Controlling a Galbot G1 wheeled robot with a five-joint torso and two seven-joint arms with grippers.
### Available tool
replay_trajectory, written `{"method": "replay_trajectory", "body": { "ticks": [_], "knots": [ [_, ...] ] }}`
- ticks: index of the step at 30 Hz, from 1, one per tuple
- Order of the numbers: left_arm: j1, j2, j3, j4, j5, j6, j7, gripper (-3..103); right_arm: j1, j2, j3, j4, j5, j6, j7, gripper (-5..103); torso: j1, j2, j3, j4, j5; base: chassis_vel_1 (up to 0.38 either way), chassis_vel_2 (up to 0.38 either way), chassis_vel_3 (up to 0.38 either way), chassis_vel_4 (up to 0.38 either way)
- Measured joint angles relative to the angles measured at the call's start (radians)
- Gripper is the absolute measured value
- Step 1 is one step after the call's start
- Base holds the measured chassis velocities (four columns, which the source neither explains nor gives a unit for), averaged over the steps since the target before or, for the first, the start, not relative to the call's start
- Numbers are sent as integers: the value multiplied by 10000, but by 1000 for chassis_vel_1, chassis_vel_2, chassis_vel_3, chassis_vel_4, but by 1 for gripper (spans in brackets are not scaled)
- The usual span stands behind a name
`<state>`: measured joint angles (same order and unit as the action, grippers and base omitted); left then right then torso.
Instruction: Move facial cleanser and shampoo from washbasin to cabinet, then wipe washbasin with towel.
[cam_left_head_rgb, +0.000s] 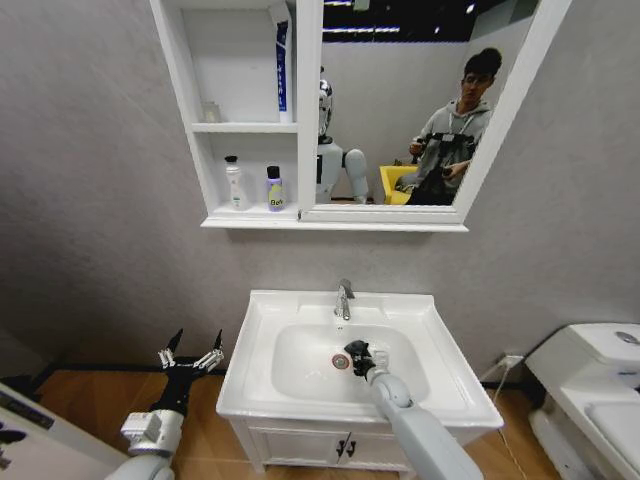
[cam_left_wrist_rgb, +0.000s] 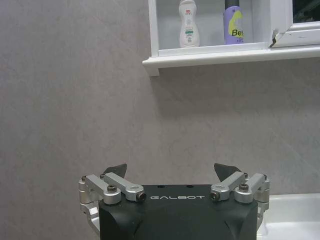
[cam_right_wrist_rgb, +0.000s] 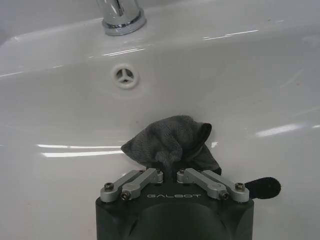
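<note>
Right tool (cam_right_wrist_rgb: 170, 172) inside the bowl of the washbasin (cam_left_head_rgb: 270, 395), clamped on the dark grey towel (cam_right_wrist_rgb: 172, 142), cloth pressed against the white ceramic just beside the red-ringed drain (cam_left_head_rgb: 341, 362) and in front of the chrome tap (cam_left_head_rgb: 344, 299). Left tool (cam_left_head_rgb: 191, 347) held in the air beside the washbasin, on its left, pointing at the wall, spread wide with nothing between its prongs. Above the washbasin, cabinet (cam_left_head_rgb: 200, 150) joined to the mirror (cam_left_head_rgb: 420, 100); white bottle (cam_left_head_rgb: 234, 184) and purple-labelled bottle (cam_left_head_rgb: 274, 189) upright, side by side on the lowest shelf.
</note>
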<state>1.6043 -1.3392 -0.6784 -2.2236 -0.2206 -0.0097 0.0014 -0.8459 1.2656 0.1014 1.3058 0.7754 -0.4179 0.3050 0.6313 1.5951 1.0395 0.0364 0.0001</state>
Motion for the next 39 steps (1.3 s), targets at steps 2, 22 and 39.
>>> {"method": "replay_trajectory", "body": {
  "ticks": [2, 22, 39],
  "knots": [
    [0, 0, 0, 0, 0, 0, 0, 99, 178, 97, -95, -85, 250, -78, 21, 8, 0, 0, 0, -1, 0, 0, 0, 0, 0],
    [0, 0, 0, 0, 0, 0, 0, 99, 326, 703, -793, 131, 1596, -540, 831, 8, 0, 1, -4, 3, -1, 0, 0, 0, 0],
    [0, 0, -1, 1, 0, 0, 0, 99, -123, -406, -807, 985, 348, -173, 1586, 8, 1, 0, -2, 5, 1, 0, 0, 0, 0]
  ]
}}
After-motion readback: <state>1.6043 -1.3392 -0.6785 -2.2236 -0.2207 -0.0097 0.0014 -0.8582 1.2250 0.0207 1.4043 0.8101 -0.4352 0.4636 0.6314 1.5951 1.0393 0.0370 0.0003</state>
